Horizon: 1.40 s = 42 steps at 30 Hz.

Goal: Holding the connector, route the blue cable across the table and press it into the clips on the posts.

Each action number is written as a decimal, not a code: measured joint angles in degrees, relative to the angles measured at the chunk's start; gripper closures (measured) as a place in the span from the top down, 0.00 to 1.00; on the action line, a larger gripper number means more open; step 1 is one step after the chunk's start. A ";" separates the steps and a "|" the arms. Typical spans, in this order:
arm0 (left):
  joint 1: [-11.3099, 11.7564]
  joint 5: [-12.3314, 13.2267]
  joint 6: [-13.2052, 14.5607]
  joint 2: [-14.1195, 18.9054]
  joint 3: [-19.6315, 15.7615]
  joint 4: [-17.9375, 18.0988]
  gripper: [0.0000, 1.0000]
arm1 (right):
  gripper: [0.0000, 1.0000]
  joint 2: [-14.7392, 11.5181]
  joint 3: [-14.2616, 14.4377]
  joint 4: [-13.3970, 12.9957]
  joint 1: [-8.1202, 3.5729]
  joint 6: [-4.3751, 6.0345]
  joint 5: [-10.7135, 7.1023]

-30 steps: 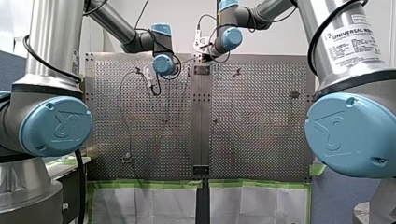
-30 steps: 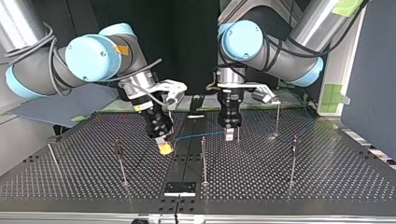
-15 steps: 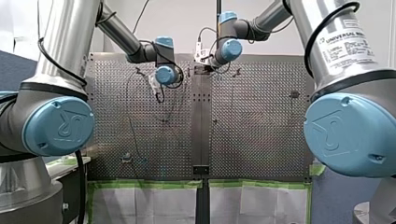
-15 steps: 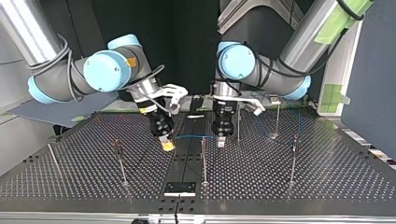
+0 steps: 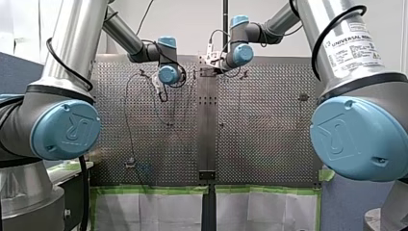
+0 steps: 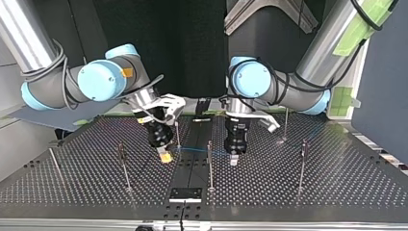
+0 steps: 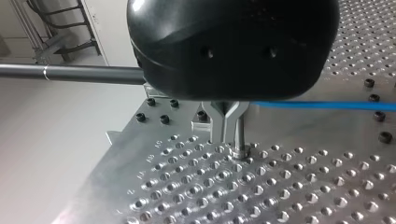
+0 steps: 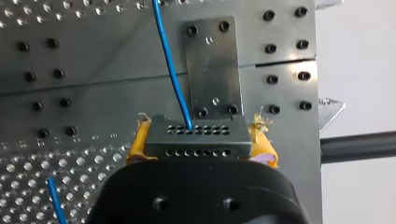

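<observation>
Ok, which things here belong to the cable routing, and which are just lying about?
Job: blue cable; connector in my right gripper; my left gripper; clip posts.
Lying about: small metal plate; green tape.

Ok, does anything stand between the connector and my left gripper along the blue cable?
Nothing visibly blocks it. The blue cable runs free from the connector in my right gripper toward my left gripper. In the top view a post crosses it, seemingly nearer the camera.

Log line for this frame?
right gripper: shut on connector | left gripper: shut on cable, by post | cable: spans between grippers
</observation>
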 joint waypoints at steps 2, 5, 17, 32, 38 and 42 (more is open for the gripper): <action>0.23 0.51 0.04 -0.69 0.62 -0.51 0.00 | 0.00 0.03 -0.10 -0.11 -0.39 0.38 -0.21; 0.36 0.98 0.29 -1.93 1.80 -1.47 0.00 | 0.00 0.04 -0.22 -0.32 -1.12 0.85 -0.68; 0.89 -0.06 0.37 -5.16 4.62 -3.01 0.07 | 0.00 0.52 -0.24 -0.70 -3.42 1.31 -1.19; -0.61 -1.56 0.69 -4.94 4.62 -8.41 1.00 | 0.00 0.57 -0.24 -0.57 -3.92 0.92 -1.60; -1.83 -3.26 0.39 -3.20 3.06 -11.07 1.00 | 0.00 0.57 -0.24 -0.45 -4.11 0.73 -1.60; -2.58 -3.62 0.09 -1.22 1.52 -11.82 1.00 | 0.00 0.57 -0.24 -0.38 -4.32 0.65 -1.56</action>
